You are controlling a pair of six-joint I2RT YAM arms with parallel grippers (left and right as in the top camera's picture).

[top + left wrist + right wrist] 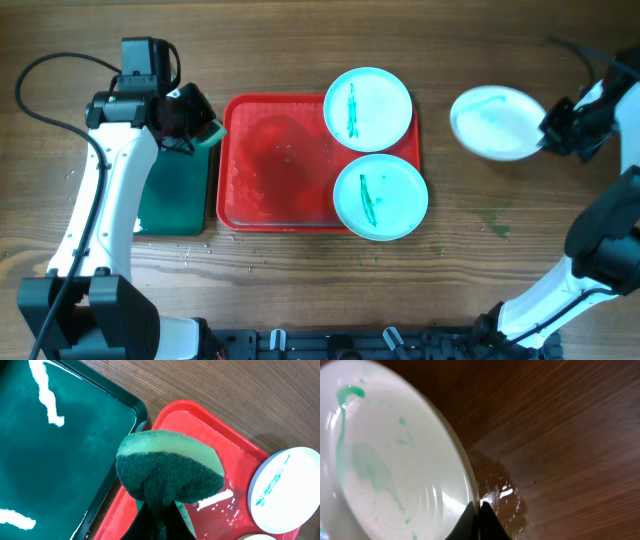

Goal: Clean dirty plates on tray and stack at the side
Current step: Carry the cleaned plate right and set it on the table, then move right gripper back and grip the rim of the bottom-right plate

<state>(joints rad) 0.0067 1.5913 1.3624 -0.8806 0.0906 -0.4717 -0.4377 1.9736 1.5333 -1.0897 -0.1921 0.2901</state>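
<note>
altogether three plates: far aqua plate [368,108] and near aqua plate [380,196], both on right end of one red tray [270,165]; white plate [495,122] off tray to its right, rim pinched in right gripper [545,130]. left gripper [200,128] clamped on one green sponge [170,472].

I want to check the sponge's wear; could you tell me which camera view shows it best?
The left wrist view: the sponge fills mid-frame, dark scouring face and lighter green layer clear, held by the left gripper. Overhead shows only a green sliver of it; the right wrist view shows none.
</note>
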